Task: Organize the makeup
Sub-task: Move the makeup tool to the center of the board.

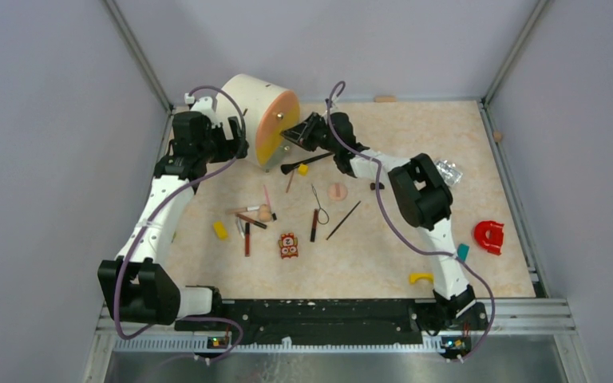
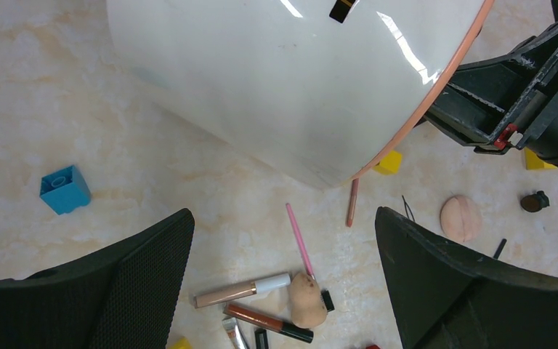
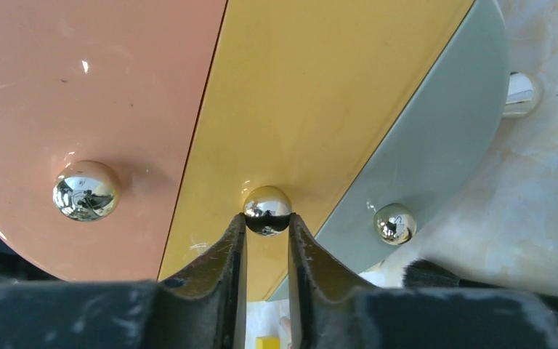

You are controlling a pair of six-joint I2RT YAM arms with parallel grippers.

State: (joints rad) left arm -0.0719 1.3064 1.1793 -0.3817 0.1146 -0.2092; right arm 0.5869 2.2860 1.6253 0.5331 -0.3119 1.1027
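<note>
Drawer-opening step judged in hand: right tool [image 3: 267,231] was closed on the yellow drawer's [image 3: 320,109] knob [image 3: 267,207], left tool [image 2: 285,247] stood open at the organizer's [image 1: 247,104] 9 o'clock, makeup [image 1: 265,213] lay loose on the tabletop [image 1: 415,120] at its 6 o'clock; next move called for a straight outward pull.

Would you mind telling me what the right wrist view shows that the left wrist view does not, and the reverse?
Only right wrist: three drawer fronts, the right fingers closed around the middle knob. Only left wrist: the pink stick, a peach puff, a blue block, the open left fingers. Both: the round organizer.
</note>
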